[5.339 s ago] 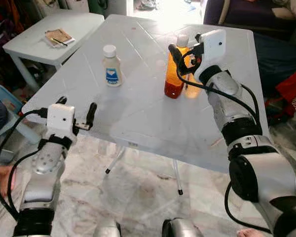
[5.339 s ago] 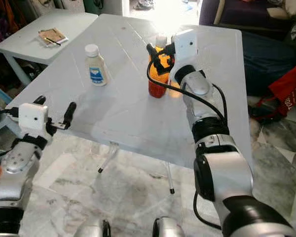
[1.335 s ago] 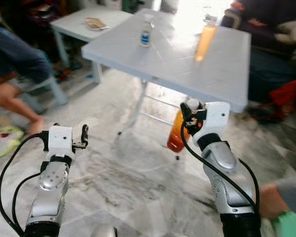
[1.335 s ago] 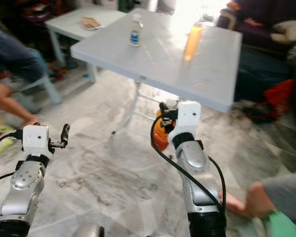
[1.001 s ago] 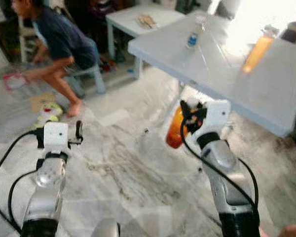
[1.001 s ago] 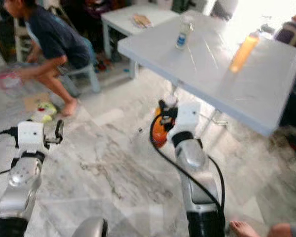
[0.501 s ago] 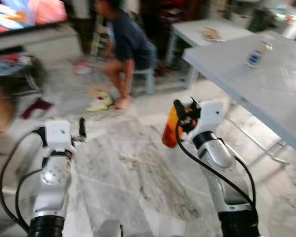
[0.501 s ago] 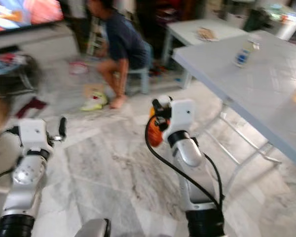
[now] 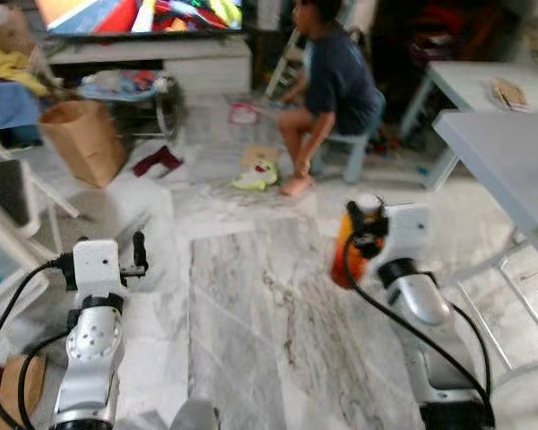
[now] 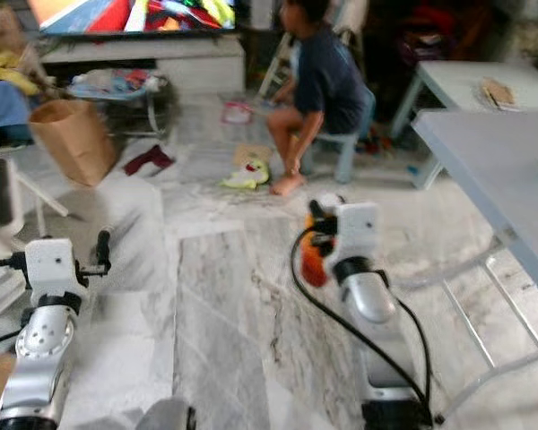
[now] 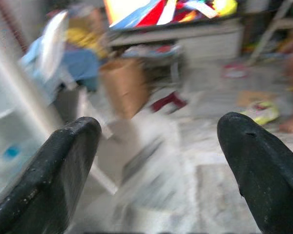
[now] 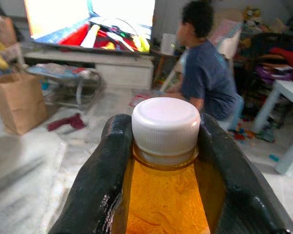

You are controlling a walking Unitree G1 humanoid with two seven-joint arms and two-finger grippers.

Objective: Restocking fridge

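An orange juice bottle [image 9: 348, 254] with a white cap [image 12: 165, 125] hangs upright over the marble floor, my right gripper [image 9: 362, 222] shut on its neck. In the right wrist view the two black fingers [image 12: 103, 170] press against the neck from both sides just under the cap. My left gripper [image 9: 108, 253] is held out at waist height on the left, open and empty. The left wrist view shows its fingers [image 11: 63, 156] wide apart with the room beyond them.
A person [image 9: 327, 90] sits on a low stool ahead. A white table [image 9: 507, 152] stands at the right, a smaller one [image 9: 489, 85] behind it. A brown paper bag [image 9: 85, 139], clothes and a screen [image 9: 143, 13] lie at the far left. Marble floor [image 9: 251, 340] stretches ahead.
The whole view has swung left, away from the white table, towards the person and the screen. The right gripper still carries the orange bottle. The left gripper stays open.
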